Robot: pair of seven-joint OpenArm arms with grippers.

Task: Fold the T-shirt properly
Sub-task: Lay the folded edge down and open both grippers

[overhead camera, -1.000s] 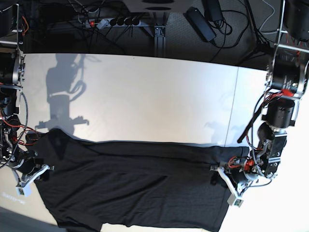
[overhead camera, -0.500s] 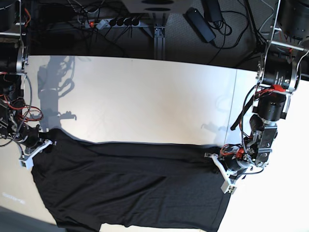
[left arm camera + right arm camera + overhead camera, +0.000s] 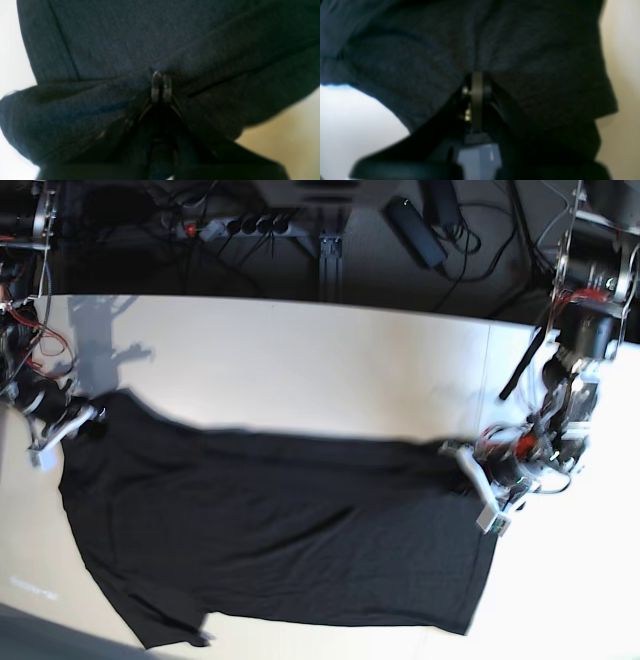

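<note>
The black T-shirt [image 3: 280, 530] lies spread across the white table [image 3: 300, 360], its far edge stretched between my two grippers. At the shirt's right end, my left gripper [image 3: 478, 480] is shut on the fabric. In the left wrist view its fingertips [image 3: 157, 85] are pressed together, with folds of the T-shirt [image 3: 125, 37] gathered around them. My right gripper [image 3: 70, 423] pinches the shirt's far left corner. The right wrist view shows that gripper [image 3: 477, 92] shut, with dark T-shirt cloth [image 3: 407, 50] bunched over it. No print shows.
A power strip [image 3: 240, 225], a black adapter [image 3: 415, 225] and tangled cables lie on the dark floor beyond the table's far edge. A seam [image 3: 487, 370] crosses the table at the right. The shirt's near hem lies close to the front edge.
My left gripper has closed on the shirt's right end. Both grippers have moved toward the table's far side, dragging the shirt's edge with them and stretching it.
</note>
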